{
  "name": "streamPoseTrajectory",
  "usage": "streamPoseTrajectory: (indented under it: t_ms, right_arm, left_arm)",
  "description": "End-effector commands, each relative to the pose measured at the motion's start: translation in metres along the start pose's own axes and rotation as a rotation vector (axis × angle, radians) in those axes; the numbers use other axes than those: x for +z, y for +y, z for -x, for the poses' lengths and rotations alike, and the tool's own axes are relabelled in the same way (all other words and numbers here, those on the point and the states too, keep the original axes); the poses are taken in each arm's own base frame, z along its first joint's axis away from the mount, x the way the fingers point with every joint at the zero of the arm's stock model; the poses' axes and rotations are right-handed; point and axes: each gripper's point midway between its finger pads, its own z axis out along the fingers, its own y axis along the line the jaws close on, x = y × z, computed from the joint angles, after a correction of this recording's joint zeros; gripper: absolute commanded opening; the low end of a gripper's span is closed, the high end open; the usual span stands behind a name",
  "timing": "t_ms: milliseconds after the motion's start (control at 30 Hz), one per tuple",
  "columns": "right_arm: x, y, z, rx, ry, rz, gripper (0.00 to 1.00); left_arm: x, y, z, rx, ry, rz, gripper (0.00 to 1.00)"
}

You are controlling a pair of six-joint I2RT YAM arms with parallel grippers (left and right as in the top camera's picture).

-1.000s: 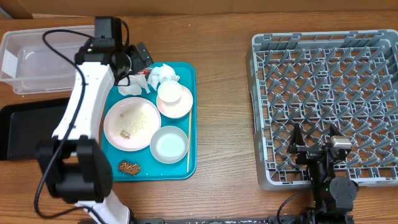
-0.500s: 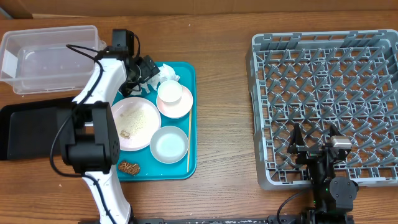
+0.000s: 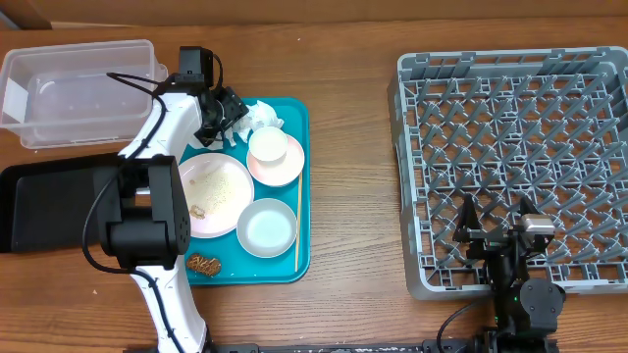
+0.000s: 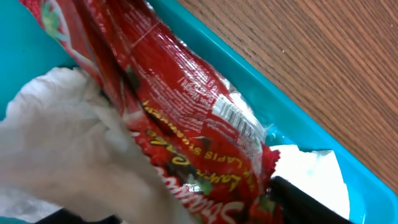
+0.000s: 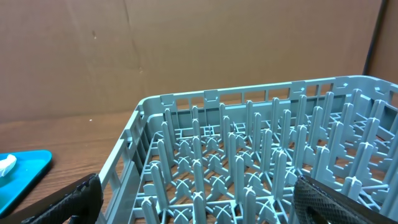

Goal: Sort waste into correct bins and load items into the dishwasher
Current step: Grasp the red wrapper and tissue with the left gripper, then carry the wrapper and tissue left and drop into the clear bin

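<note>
Hovering the left gripper (image 3: 224,106) low over the red shiny wrapper (image 4: 186,130), lying beside crumpled white tissues (image 4: 56,149) in the teal tray's (image 3: 302,196) far-left corner; grip of those jaws impossible to tell. Resting the right gripper (image 5: 199,198) at the grey dish rack's (image 3: 510,127) near edge, jaws spread wide, gripping nothing.

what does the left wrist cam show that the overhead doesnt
Only the left wrist: the red wrapper close up, with its lettering and barcode readable as print.
Only the overhead: the clear tub, black tray, plate, bowl and dish rack.
Both: the teal tray, the white tissue and the wooden table.
</note>
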Motion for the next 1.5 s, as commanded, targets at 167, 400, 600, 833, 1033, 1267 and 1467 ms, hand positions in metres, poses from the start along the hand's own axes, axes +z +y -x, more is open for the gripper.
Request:
streamPoseTrajectory:
  t_ms: [167, 400, 600, 833, 1033, 1267, 1467]
  right_arm:
    - [0.0, -0.002, -0.001, -0.001, -0.006, -0.011, 1.0]
    - [0.0, -0.002, -0.001, -0.001, -0.006, -0.011, 1.0]
    - [0.0, -0.002, -0.001, -0.001, -0.006, -0.011, 1.0]
    - [0.0, -0.002, -0.001, -0.001, -0.006, -0.011, 1.0]
    - [0.0, -0.002, -0.001, -0.001, -0.006, -0.011, 1.0]
    - [0.0, -0.002, -0.001, 0.0, -0.006, -0.011, 1.0]
    - [0.0, -0.002, -0.001, -0.001, -0.006, -0.011, 1.0]
  left_arm:
    - [-0.001, -0.005, 0.004, -0.007, -0.01, -0.008, 0.48]
    - [-0.002, -0.005, -0.003, -0.01, 0.027, -0.017, 0.04]
    - [-0.02, -0.025, -0.012, -0.007, 0.083, -0.118, 0.04]
    - [-0.07, -0.039, 0.001, 0.006, 0.009, -0.172, 0.04]
    - [-0.118, -0.047, 0.006, 0.015, -0.044, -0.218, 0.04]
    - [-0.152, -0.053, 0.015, 0.023, -0.116, -0.262, 0.04]
    - [-0.191, -0.036, 0.061, -0.016, -0.344, -0.224, 0.04]
